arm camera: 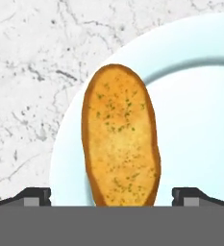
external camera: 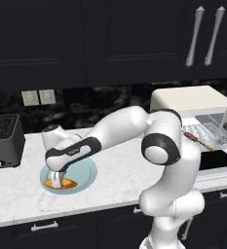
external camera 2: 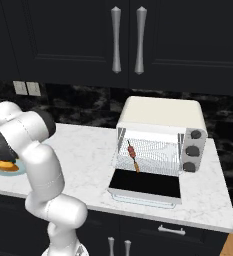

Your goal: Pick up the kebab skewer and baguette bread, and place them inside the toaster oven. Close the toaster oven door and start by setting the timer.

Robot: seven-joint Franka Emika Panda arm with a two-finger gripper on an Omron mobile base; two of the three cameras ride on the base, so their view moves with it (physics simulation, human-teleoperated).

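Note:
The baguette bread (arm camera: 120, 144), a golden oval loaf, lies on the round light-blue plate (arm camera: 195, 120) at the left of the counter. My gripper (arm camera: 112, 197) hangs straight over it, open, with one fingertip (arm camera: 34, 196) on either side of the loaf's near end and nothing gripped. From the left base view the gripper (external camera: 59, 182) is low over the plate (external camera: 85, 170), with the baguette bread (external camera: 70, 185) showing beside it. The toaster oven (external camera 2: 160, 117) stands at the right with its door (external camera 2: 145, 186) folded down. The kebab skewer (external camera 2: 133, 156) lies on the wire rack inside.
A dark grey slot toaster (external camera: 3, 141) stands at the counter's far left, close to the plate. Grey knobs (external camera 2: 190, 150) run down the toaster oven's right side. Dark wall cabinets hang above, and bare marble counter (external camera 2: 83, 150) lies between the plate and the oven.

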